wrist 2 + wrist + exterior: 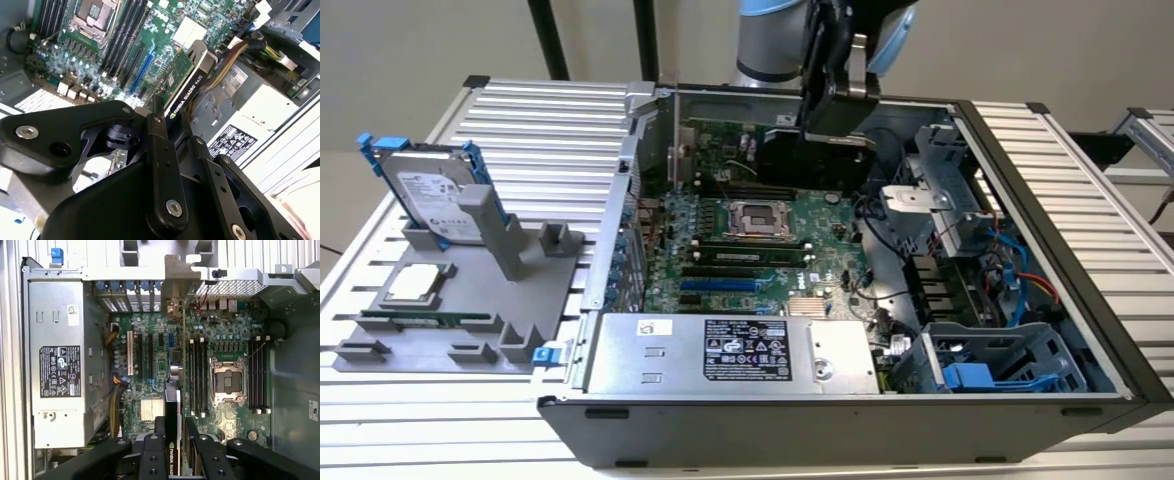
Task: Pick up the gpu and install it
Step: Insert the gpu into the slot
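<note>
My gripper (838,108) hangs over the far part of the open computer case (1041,215) and is shut on the gpu (817,155). In the exterior view the card's black cooler face shows below the fingers, above the motherboard (747,250). In both wrist views the gpu (189,75) (173,405) is held edge-on between the two black fingers (159,135), its black edge toward the camera and the green board on one side. Its silver end bracket (175,280) stands near the case's rear wall. The gripper (175,445) keeps the card above the board, over the expansion slots (149,356).
A grey fixture (454,330) on the exterior view's left carries a silver hard drive with blue rails (434,195), a processor chip (411,285) and a memory stick (427,320). Inside the case sit the power supply (720,355), CPU socket (754,218), cables (1014,270) and a blue drive cage (987,370).
</note>
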`<state>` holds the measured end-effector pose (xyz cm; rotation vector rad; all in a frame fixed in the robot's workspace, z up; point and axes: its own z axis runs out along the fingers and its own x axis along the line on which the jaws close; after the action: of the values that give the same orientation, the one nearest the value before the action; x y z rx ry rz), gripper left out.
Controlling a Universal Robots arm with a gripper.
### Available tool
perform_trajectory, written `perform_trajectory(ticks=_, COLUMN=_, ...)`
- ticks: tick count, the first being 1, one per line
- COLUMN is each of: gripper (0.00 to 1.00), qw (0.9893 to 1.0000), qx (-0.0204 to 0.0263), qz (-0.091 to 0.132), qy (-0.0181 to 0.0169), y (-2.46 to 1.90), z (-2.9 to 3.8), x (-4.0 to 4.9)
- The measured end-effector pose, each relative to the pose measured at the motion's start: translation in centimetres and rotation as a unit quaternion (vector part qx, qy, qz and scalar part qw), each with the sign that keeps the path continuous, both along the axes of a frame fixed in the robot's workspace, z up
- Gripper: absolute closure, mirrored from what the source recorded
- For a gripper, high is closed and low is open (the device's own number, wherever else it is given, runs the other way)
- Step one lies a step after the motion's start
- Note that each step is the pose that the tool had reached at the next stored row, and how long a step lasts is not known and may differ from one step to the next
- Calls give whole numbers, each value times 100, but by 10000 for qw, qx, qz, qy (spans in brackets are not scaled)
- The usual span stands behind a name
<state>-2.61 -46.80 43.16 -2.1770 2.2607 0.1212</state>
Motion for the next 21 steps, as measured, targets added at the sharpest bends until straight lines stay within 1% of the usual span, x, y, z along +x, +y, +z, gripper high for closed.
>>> perform_trajectory(ticks=3, gripper=100, qw=10000, qx=0, qz=49, qy=0, y=0, z=0, x=0)
perform_trajectory(ticks=9, gripper=100, qw=10000, qx=-3, qz=51, qy=-1, y=1, z=-3, x=0)
perform_trajectory(ticks=11, gripper=100, qw=10000, qx=-32, qz=51, qy=-19, y=2, z=-14, x=0)
perform_trajectory(ticks=15, gripper=100, qw=9999, qx=-119, qz=53, qy=-60, y=7, z=-49, x=0)
perform_trajectory(ticks=19, gripper=100, qw=9998, qx=-191, qz=57, qy=-84, y=28, z=-95, x=0)
perform_trajectory(ticks=20, gripper=100, qw=9997, qx=-204, qz=58, qy=-101, y=35, z=-104, x=0)
perform_trajectory(ticks=21, gripper=100, qw=9997, qx=-215, qz=59, qy=-126, y=43, z=-114, x=0)
